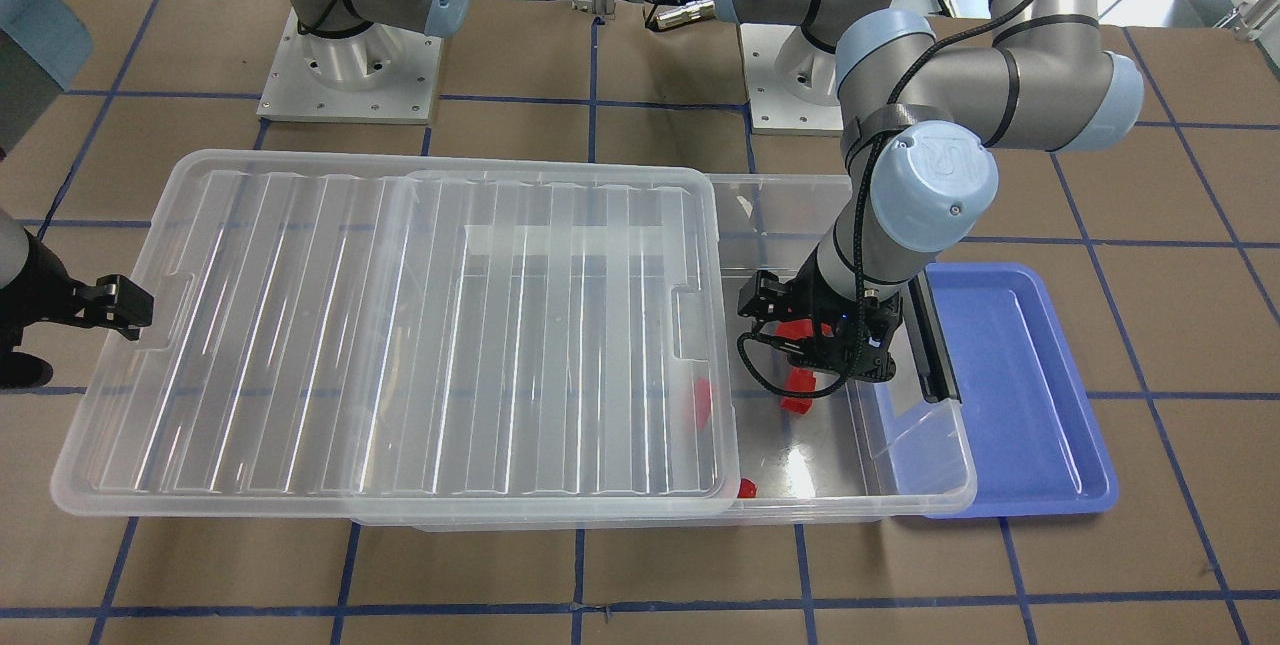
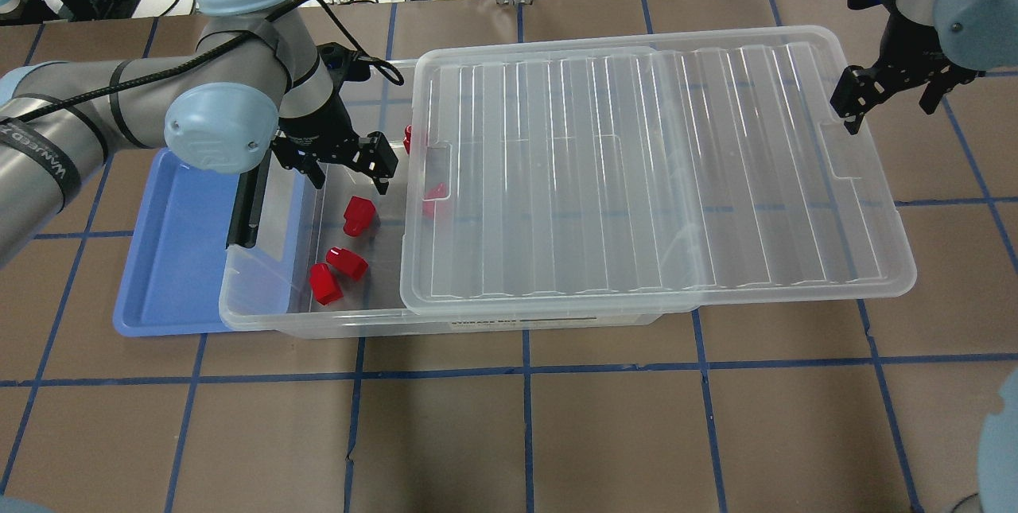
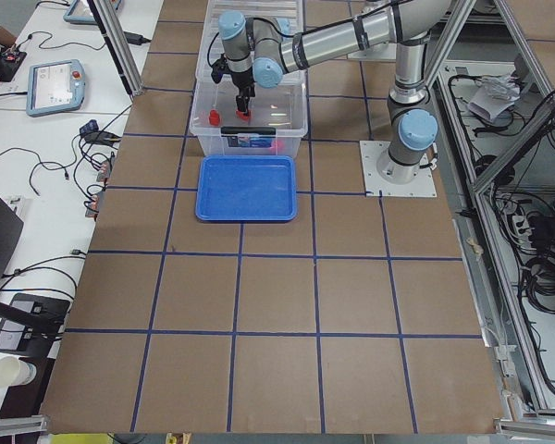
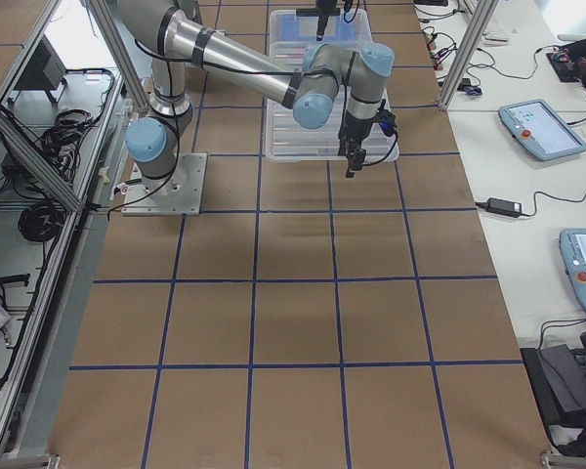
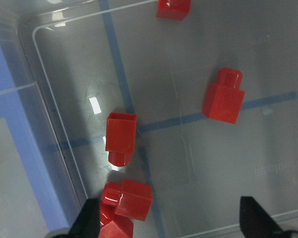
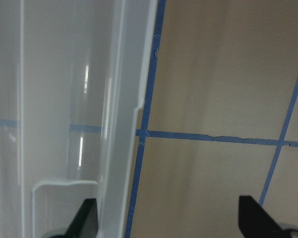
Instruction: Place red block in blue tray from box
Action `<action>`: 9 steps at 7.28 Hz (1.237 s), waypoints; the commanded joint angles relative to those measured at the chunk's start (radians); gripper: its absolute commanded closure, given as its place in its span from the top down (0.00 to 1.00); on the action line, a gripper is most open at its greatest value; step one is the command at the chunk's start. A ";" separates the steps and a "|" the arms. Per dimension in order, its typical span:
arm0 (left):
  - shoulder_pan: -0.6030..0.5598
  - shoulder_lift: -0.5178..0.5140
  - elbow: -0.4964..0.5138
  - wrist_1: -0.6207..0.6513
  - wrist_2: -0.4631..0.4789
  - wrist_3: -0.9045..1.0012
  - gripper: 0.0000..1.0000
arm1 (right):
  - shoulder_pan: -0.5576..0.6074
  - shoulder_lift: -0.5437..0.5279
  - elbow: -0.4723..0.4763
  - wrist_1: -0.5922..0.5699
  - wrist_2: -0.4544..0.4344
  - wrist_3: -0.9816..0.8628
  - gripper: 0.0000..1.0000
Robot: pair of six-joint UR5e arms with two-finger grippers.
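Fingertips of the left gripper are seen wide apart and empty in its wrist view, above red blocks lying on the box floor. One is blurred beneath the offset lid and another peeks out at its edge in the overhead view. The blue tray is partly hidden by the box's end. The right gripper is spread open beside the lid's edge; contact cannot be judged.
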 commanded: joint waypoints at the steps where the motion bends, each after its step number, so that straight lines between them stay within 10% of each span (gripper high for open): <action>1: 0.005 -0.023 -0.055 0.067 -0.006 -0.005 1.00 | -0.008 0.003 0.001 -0.042 -0.008 -0.014 1.00; 9: 0.025 -0.106 -0.126 0.249 -0.003 0.013 1.00 | -0.008 -0.031 -0.005 -0.026 -0.056 -0.019 1.00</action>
